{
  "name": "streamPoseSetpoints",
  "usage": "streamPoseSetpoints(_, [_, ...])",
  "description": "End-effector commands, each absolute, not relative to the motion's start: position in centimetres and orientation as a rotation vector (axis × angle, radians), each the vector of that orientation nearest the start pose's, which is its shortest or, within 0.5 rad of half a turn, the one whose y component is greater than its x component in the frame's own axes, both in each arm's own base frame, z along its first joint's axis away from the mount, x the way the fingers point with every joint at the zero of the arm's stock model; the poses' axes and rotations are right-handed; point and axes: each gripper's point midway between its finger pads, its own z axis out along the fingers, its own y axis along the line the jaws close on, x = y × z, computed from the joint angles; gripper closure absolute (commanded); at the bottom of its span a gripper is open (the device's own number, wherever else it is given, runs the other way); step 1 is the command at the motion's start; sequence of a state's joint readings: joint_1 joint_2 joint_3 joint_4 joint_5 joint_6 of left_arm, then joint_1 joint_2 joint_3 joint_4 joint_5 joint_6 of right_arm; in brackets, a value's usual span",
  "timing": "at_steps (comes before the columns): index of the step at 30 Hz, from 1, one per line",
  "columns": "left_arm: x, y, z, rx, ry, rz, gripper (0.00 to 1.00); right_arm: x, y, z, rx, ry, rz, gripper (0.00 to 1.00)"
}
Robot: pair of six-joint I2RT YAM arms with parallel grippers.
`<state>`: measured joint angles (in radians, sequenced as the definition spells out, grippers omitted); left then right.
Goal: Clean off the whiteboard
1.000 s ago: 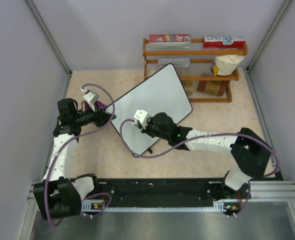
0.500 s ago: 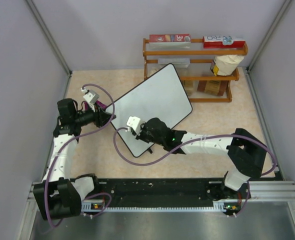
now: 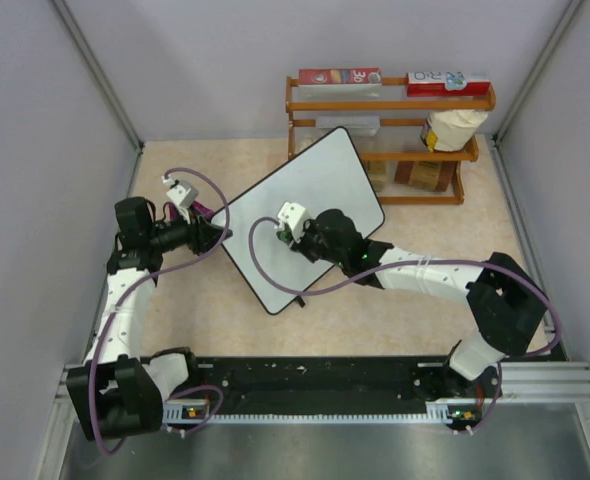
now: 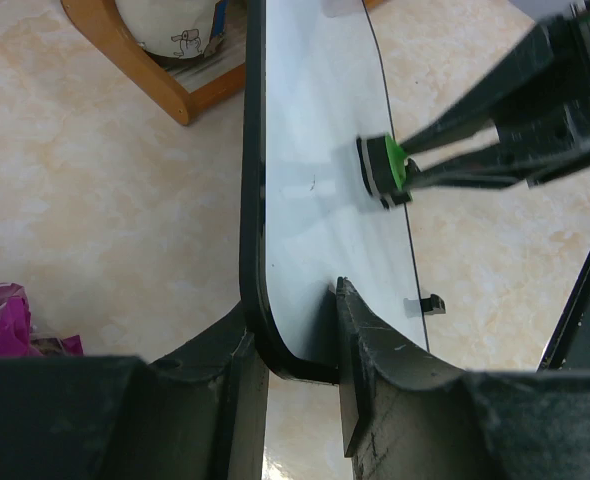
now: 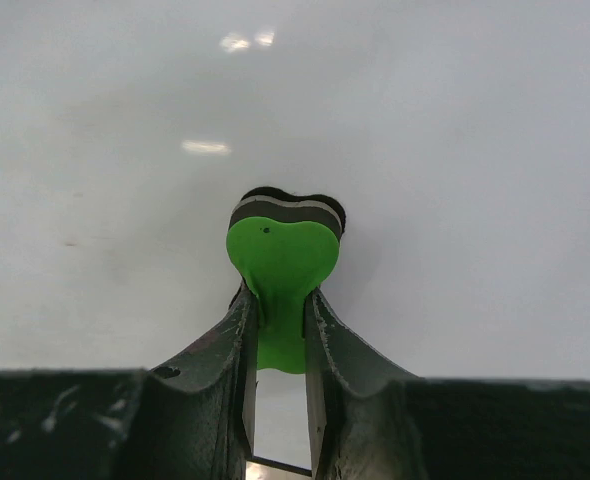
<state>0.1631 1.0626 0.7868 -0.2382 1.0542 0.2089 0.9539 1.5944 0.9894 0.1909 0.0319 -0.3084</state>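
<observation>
Mainly the risk sits in the two grips: the left pincer (image 4: 297, 312) is clamped on the near-left edge of the whiteboard (image 3: 325, 180), which lies slantwise on the table (image 3: 205, 320) just before the rack (image 3: 375, 103). The right pincer (image 5: 275, 305) is closed on a green eraser (image 5: 280, 250) pressed to the board's face. A hard push could, I judge, twist the board out of the left grip or into the rack; a slack one could let the eraser tilt and skip.
</observation>
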Motion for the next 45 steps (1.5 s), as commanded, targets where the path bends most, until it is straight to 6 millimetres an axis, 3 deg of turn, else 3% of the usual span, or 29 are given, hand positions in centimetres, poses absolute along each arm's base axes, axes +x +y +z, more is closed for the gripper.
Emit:
streamPoseSetpoints(1, [28.8, -10.5, 20.6, 0.79, 1.724, -0.758, 1.0, 34.3, 32.4, 15.9, -0.991, 1.702, 0.269, 1.0])
streamPoseSetpoints(14, [28.8, -10.6, 20.8, 0.793, 1.718, -0.756, 1.0, 41.9, 22.9, 15.6, -0.749, 1.791, 0.135, 1.0])
streamPoseSetpoints(21, [28.8, -10.6, 20.7, 0.796, 1.718, -0.759, 1.0, 43.8, 19.8, 15.1, -0.673, 1.83, 0.113, 1.0])
streamPoseSetpoints(28, [28.7, -10.6, 20.7, 0.796, 1.717, -0.762, 1.0, 43.9, 19.5, 14.2, -0.663, 1.851, 0.145, 1.0])
streamPoseSetpoints(32, [28.8, -10.5, 20.7, 0.794, 1.718, -0.757, 1.0, 42.6, 20.3, 13.3, -0.687, 1.861, 0.224, 1.0])
streamPoseSetpoints(40, [28.9, -10.6, 20.6, 0.795, 1.722, -0.761, 1.0, 40.0, 21.6, 13.3, -0.694, 1.856, 0.343, 1.0])
streamPoseSetpoints(45, [28.9, -10.5, 20.5, 0.791, 1.725, -0.76, 1.0, 38.4, 23.6, 13.3, -0.713, 1.873, 0.419, 1.0])
